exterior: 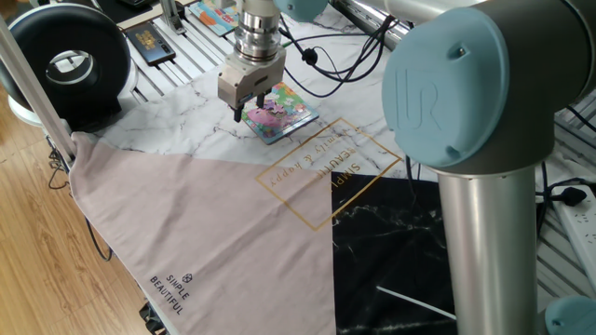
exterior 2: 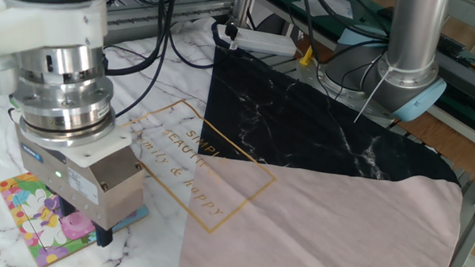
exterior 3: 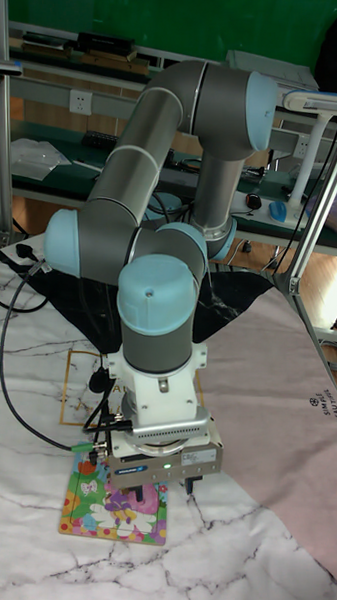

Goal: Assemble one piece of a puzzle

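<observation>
Your gripper hangs over the puzzle; its jaws are open. The piece is probably light, thin, stiff: pinch its edges.

My bench carries a marble-pattern surface, a pink cloth and a black cloth. Wood floor lies alongside. A green wall backs shelving.
</observation>
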Action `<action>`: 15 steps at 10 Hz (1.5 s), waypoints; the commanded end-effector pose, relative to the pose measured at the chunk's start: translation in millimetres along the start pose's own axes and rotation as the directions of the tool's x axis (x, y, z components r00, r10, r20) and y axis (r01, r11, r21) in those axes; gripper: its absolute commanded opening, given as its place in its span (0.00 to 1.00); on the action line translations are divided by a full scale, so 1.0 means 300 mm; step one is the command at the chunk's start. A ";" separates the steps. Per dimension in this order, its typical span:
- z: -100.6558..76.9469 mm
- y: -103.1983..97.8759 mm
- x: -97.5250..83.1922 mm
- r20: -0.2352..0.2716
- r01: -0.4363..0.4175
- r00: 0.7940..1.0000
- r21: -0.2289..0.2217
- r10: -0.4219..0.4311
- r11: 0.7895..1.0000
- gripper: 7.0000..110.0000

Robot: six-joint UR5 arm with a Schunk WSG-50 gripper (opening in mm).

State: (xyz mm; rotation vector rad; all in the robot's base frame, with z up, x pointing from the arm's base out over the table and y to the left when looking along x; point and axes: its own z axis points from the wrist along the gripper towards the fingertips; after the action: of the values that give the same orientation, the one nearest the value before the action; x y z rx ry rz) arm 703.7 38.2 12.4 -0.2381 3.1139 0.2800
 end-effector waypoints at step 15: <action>0.004 -0.115 0.117 -0.061 0.099 0.994 0.075 -0.095 0.992 0.97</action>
State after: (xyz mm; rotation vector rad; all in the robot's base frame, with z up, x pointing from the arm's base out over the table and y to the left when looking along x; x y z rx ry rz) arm 671.9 -3.4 5.0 -0.4133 3.1596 0.1231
